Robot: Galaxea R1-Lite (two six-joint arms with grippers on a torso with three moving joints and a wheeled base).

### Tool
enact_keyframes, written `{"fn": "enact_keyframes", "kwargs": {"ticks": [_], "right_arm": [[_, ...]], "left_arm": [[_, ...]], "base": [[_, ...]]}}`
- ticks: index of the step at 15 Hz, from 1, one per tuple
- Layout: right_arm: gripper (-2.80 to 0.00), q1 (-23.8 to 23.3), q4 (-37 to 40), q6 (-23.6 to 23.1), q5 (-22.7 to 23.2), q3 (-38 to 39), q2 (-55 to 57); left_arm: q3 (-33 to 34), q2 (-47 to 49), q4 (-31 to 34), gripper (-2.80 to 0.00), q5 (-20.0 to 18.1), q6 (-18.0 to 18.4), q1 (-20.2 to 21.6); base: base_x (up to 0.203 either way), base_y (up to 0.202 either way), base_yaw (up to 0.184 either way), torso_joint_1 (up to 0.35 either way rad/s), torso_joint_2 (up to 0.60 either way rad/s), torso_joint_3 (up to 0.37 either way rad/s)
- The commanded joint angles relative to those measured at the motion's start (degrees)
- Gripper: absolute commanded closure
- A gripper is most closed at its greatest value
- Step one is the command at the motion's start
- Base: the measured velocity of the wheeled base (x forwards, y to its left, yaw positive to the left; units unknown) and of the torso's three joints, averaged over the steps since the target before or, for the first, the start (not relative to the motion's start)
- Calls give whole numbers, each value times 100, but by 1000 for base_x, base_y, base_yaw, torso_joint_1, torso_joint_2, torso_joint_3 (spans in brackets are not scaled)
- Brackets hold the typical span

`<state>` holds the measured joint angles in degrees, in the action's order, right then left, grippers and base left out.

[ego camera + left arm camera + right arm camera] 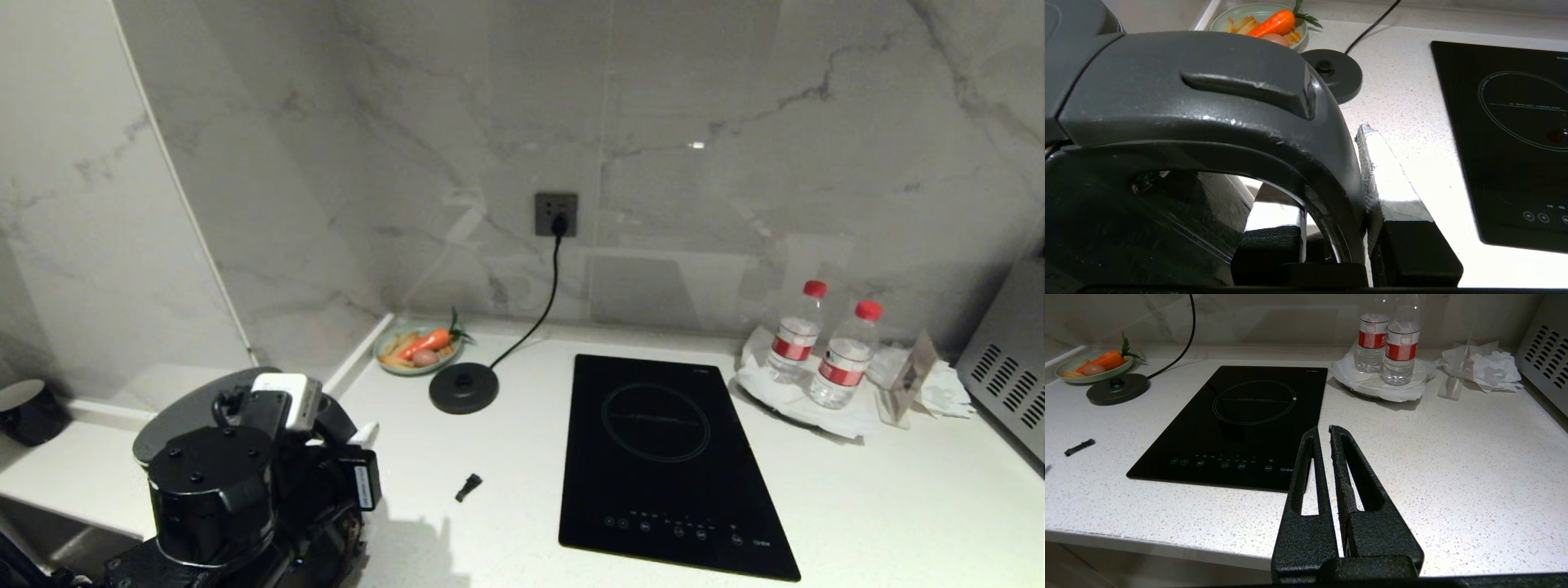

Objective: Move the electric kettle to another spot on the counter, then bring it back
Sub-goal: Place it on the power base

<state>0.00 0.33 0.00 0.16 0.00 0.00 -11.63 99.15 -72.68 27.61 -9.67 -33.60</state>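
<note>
The electric kettle (1167,106) fills the left wrist view with its dark loop handle and glossy body. In the head view only its flat lid (175,412) shows, at the near left of the counter (857,506), behind my left arm. My left gripper (1323,163) is shut on the handle, with one finger inside the loop and the other finger (1388,179) against its outer side. Whether the kettle rests on the counter is hidden. My right gripper (1323,429) is shut and empty above the front edge, right of the cooktop.
The kettle's round black base disc (464,388) with its cord sits empty behind the kettle, beside a bowl with a carrot (418,347). A black cooktop (665,457) lies mid-counter. Two water bottles (796,331) and a metal appliance (1008,359) stand right. A small black piece (468,487) lies loose.
</note>
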Motion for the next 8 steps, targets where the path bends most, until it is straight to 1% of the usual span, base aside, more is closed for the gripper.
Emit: {"fn": "enact_keyframes", "kwargs": {"ticks": [1,8], "right_arm": [[0,0,2,0,2,0,9],[0,0,2,0,2,0,9]], "left_arm": [[12,8,-44,0,10,0,-4],[44,26,-36,0,1,9,-131]], "base": [[0,0,0,0,0,0],[0,0,0,0,0,0]]}}
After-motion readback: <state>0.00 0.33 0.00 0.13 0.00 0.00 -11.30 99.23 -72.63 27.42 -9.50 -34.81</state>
